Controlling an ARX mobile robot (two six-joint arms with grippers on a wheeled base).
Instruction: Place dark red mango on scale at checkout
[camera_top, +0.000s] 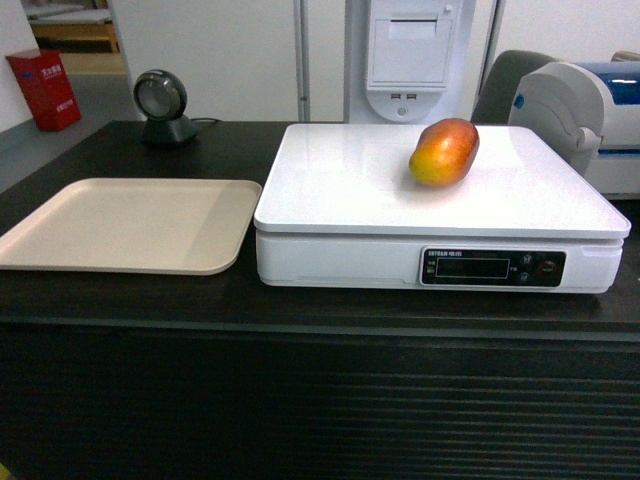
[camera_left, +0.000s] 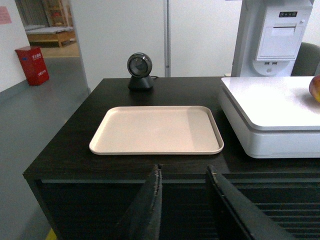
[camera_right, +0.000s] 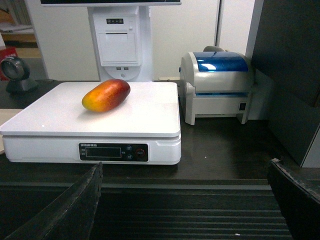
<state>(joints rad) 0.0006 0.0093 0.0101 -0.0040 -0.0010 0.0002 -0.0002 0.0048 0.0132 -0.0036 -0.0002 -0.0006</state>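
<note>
1 label printer (camera_right: 217, 85) shows whole only beside scale (camera_right: 100, 117).

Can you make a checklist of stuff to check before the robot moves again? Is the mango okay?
1. Dark red mango lying on the scale: ok.
2. Mango away from the scale's edges: ok.
3. Left claw open, holding nothing: ok.
4. Right claw open, holding nothing: ok.
5. Both claws pulled back off the checkout: ok.
6. Scale display showing a weight: cannot tell.
</note>
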